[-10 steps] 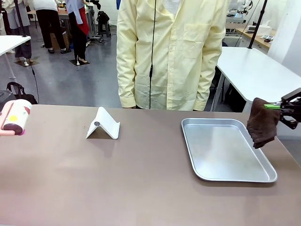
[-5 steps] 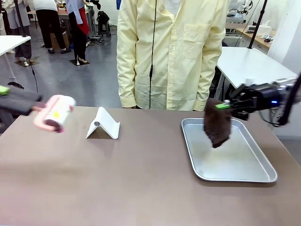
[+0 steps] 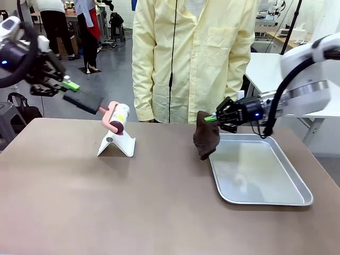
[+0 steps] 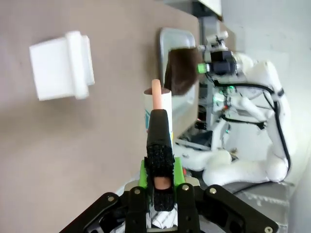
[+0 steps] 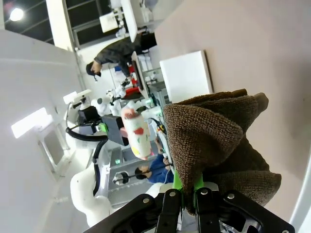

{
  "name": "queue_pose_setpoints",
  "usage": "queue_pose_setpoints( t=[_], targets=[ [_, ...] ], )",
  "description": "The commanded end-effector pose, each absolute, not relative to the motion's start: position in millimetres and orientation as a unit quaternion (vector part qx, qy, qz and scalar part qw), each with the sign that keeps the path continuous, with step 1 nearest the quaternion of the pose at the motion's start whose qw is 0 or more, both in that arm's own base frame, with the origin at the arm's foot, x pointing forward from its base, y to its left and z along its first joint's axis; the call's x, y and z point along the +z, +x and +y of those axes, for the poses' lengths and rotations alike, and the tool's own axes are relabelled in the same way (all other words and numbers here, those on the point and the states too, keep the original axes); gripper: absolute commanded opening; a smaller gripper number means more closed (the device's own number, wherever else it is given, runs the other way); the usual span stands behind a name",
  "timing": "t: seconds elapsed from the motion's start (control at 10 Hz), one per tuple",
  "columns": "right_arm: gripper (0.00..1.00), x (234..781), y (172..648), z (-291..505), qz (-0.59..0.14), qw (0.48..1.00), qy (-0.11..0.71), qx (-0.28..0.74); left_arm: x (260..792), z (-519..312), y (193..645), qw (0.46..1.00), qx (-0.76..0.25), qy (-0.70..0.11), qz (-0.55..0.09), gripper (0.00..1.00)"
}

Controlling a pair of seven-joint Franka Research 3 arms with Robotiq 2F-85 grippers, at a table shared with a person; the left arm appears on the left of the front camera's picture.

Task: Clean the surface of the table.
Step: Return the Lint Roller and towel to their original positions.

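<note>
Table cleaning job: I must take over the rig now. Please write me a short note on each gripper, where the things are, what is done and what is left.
Left gripper: shut on the lint roller, held in the air above the white stand.
Right gripper: shut on the brown cloth, which hangs over the left rim of the silver tray.
Table: the stand and tray sit on it; a person stands at the far side.
Done: both tools picked up.
Left: neither tool appears to touch the tabletop yet, so the wiping and rolling remain.

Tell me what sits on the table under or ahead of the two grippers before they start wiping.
On the taupe-brown table, a white folded stand sits below the pink lint roller, and a silver metal tray lies beside the hanging brown cloth. Everything else looks bare.
</note>
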State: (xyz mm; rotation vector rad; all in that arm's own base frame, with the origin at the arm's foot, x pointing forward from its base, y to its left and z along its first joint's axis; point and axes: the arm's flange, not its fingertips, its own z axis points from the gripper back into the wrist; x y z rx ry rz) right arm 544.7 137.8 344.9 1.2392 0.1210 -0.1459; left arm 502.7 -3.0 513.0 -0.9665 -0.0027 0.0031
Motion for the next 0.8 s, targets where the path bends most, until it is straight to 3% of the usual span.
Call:
queue_pose_setpoints(
  t=[0.0,0.3,0.6,0.7],
  targets=[
    [0.08,330.6,559.7,170.5,0.056,0.804,0.584,-0.091,496.1,-11.9,545.4,0.909,0.041,-0.414,0.006,0.22],
    [0.08,303.3,546.8,204.5,0.108,0.813,0.564,-0.101,469.8,-29.4,569.0,0.92,0.056,-0.388,-0.004,0.22],
    [0.08,293.6,532.3,205.4,0.102,0.835,0.532,-0.097,454.2,-40.7,562.9,0.923,-0.01,-0.384,-0.02,0.22],
    [0.08,287.4,539.7,207.7,0.103,0.821,0.552,-0.102,453.9,-34.0,574.9,0.924,0.042,-0.38,-0.013,0.22]
  ],
)
